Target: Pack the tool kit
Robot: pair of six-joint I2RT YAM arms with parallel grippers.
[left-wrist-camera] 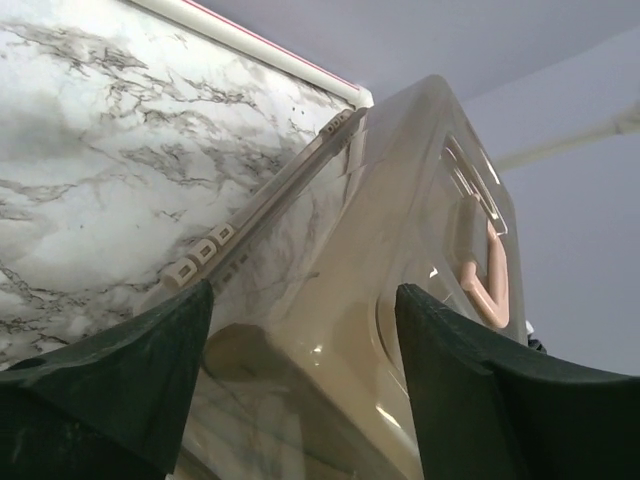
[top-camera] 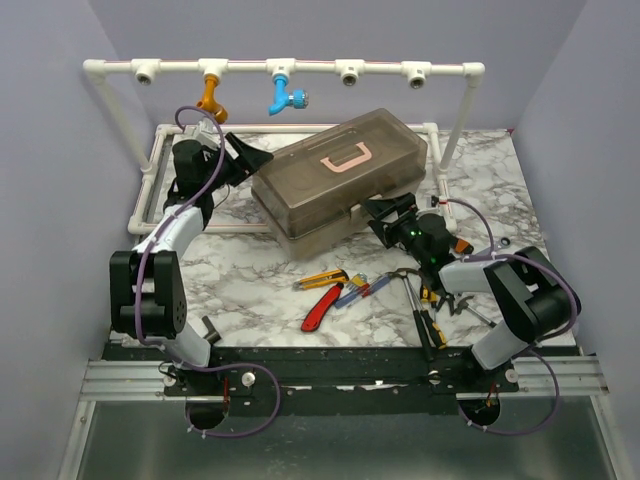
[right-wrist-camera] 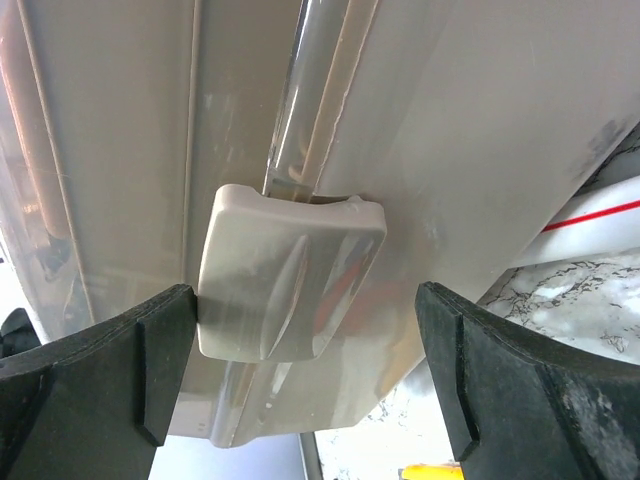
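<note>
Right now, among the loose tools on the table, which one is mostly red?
The red tool, lying slanted at the left end of the group, beside the yellow-and-black tool. No other has so long a red body.

I see the table [top-camera: 250, 290] w/ a white-grey marble-pattern top. The toolbox [top-camera: 340, 180] sits across the white frame's front bottom pipe, centre-rear, lid down, set diagonal to the edges. Loose hand tools lie front-right, near the box but apart from it:
- red-handled tool [top-camera: 320, 308]
- yellow/black cutter [top-camera: 322, 280], just behind it
- blue/red screwdriver [top-camera: 358, 291], beside both
- yellow/black-handled drivers [top-camera: 428, 312], further right

The white pipe frame [top-camera: 300, 70] stands along the rear & left edges.
</note>
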